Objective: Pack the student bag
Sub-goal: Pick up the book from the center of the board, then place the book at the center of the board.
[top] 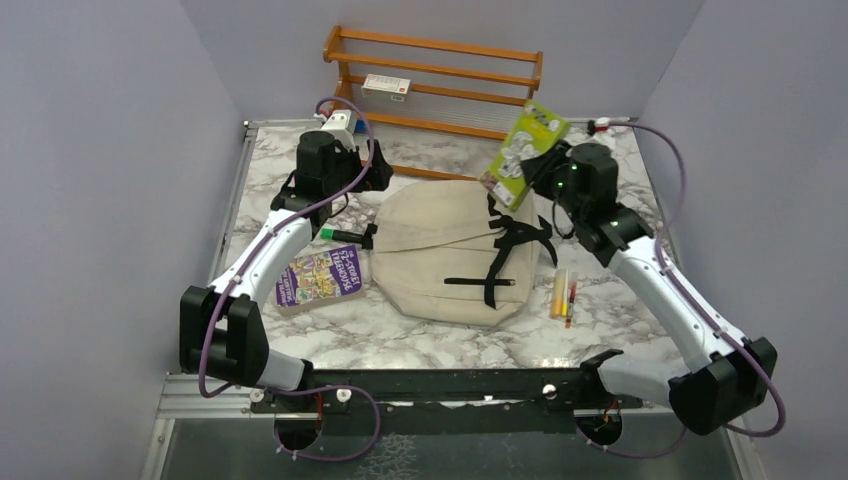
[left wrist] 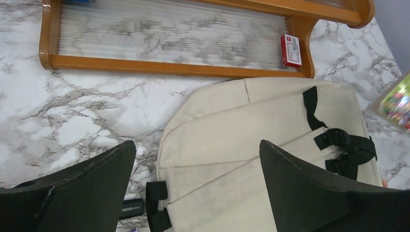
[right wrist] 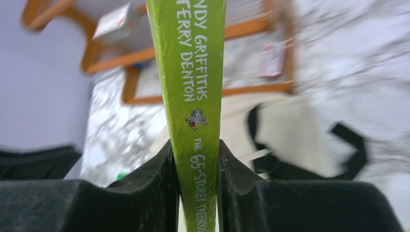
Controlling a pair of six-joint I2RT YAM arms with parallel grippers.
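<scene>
At the far left, the left claw (left wrist: 197, 145) is being held wide open above the desk (top: 300, 330), and nothing is being gripped between its fingers. Nearer, a purple book (top: 320, 277) is being left flat on the marble, just beside the bag's left edge. The student bag (top: 440, 255) is being kept flat in the middle of the desk, straps upward, with no opening being shown. It is being judged light, soft and limp. The fabric is likely to be crumpled and dragged rather than lifted whole. Hold is therefore being advised at the black loop (top: 363, 238) on its left edge or along a seam, not on the loose straps. Over the bag's far right corner, a green book (top: 525, 152) is being clamped across its covers by the right claw (right wrist: 196, 154), whose jaws are being pressed shut against it. To the right of the bag, some pens (top: 563, 297) are being left lying.
</scene>
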